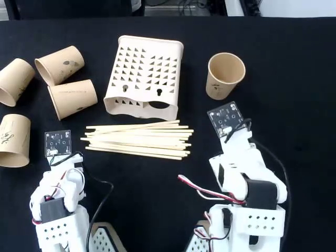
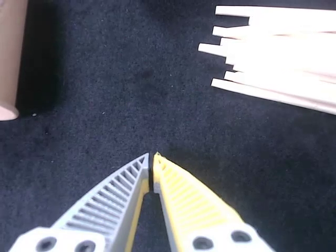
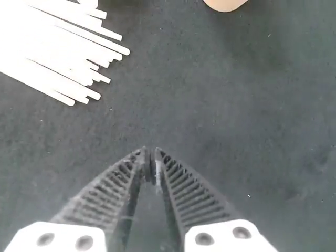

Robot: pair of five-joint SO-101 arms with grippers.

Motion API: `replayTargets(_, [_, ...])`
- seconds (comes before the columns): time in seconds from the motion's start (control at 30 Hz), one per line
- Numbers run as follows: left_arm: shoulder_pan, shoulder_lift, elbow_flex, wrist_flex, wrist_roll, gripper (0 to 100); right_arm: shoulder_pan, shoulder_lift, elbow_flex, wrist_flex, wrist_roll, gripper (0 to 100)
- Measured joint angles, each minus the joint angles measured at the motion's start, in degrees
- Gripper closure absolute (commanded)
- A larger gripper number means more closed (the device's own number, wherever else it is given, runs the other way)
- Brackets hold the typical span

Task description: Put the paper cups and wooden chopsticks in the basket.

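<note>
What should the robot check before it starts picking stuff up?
1. The left gripper holds nothing: ok.
2. The right gripper holds nothing: ok.
3. Grippers open, ready to grab: not ok, both are shut.
4. The chopsticks lie together in one pile: ok.
5. The basket stands with its opening up: not ok, it seems to lie on its side.
6. The upright cup stands free, nothing touching it: ok.
</note>
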Motion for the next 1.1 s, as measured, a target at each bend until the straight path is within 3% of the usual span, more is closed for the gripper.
replayTargets(0.2, [0.0,0.0,0.0,0.0,0.0,97,0.9,0.2,-3.5,0.6,0.0,96.2])
replayTargets(0.37, [0.0,0.0,0.0,0.0,0.0,97,4.2,9.8,-14.3,8.0,0.4,96.2])
replayTargets(0.5, [0.0,0.0,0.0,0.0,0.0,97,3.3,17.3,-25.0,13.9,7.6,96.2])
replayTargets(0.67, [0.0,0.0,0.0,0.0,0.0,97,-5.0,21.9,-27.7,14.9,17.0,96.2])
replayTargets(0.87, [0.0,0.0,0.0,0.0,0.0,97,-14.9,22.6,-27.9,7.0,18.5,81.2])
replayTargets(1.1, [0.0,0.0,0.0,0.0,0.0,97,-23.6,22.7,-19.6,-13.5,27.8,81.5])
